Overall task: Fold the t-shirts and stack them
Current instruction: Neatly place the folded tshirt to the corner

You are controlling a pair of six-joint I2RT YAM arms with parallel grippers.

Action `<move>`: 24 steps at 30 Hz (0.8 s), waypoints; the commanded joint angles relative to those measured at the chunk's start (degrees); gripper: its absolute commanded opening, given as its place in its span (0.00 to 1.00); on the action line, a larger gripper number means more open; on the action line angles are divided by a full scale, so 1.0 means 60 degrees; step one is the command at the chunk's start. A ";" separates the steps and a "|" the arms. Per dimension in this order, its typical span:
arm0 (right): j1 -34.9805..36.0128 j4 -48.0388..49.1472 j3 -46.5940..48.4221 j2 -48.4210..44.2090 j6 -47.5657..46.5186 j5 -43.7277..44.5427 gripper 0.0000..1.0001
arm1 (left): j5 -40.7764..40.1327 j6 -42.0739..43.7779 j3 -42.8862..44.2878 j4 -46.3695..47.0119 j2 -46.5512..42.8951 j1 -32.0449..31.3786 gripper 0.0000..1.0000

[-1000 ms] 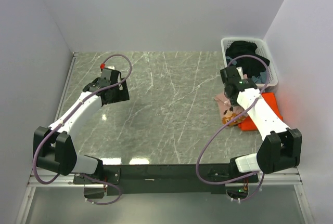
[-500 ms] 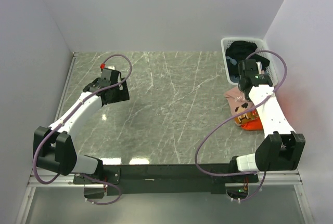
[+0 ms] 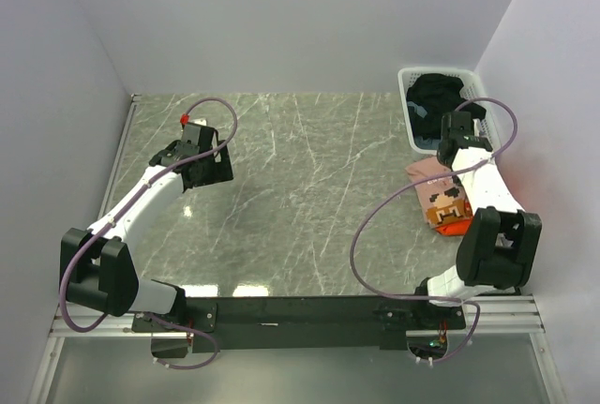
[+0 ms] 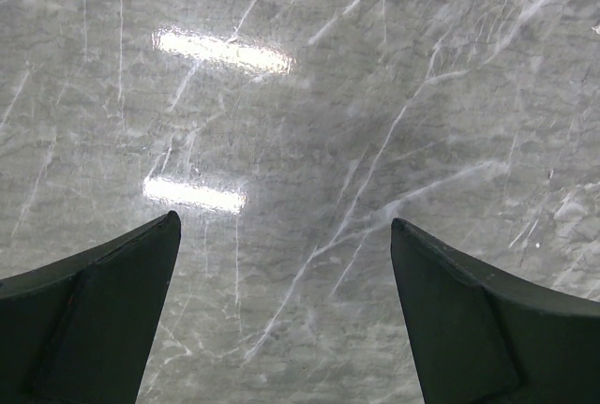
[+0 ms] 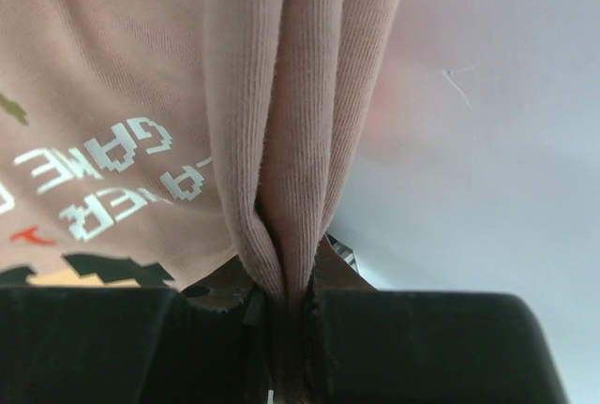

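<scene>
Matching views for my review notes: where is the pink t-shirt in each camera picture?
Top external: pink t-shirt at far right.
Left wrist: not in it.
Right wrist: fills left and centre, fold pinched in right gripper.
Shared landmark: its pixel graphic, bottom left in right wrist.

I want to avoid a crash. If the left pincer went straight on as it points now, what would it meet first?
Probably the bare marble table: the open left pincer faces it, and nothing lies before it in the wrist view. Depth is unclear.
</scene>
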 commanded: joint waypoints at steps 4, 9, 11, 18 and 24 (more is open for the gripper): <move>-0.0564 0.1065 -0.0206 0.0552 -0.0290 0.0730 0.00 | -0.0149 -0.0028 -0.0003 0.0088 0.0056 0.0046 1.00; -0.0799 0.1548 -0.0426 0.0919 -0.0393 0.0875 0.00 | -0.0165 -0.0028 0.0011 0.0074 0.0188 0.0046 0.99; -0.0872 0.1621 -0.0411 0.1066 -0.0378 0.0934 0.00 | -0.0165 -0.0014 -0.0003 0.0074 0.0232 0.0046 0.99; -0.1019 0.1886 -0.0411 0.1505 -0.0642 0.1227 0.00 | -0.0121 0.0001 -0.0003 0.0074 0.0349 0.0046 0.99; -0.1326 0.1930 -0.0484 0.1403 -0.0613 0.1198 0.01 | -0.0048 0.0016 0.0026 0.0059 0.0364 0.0046 0.99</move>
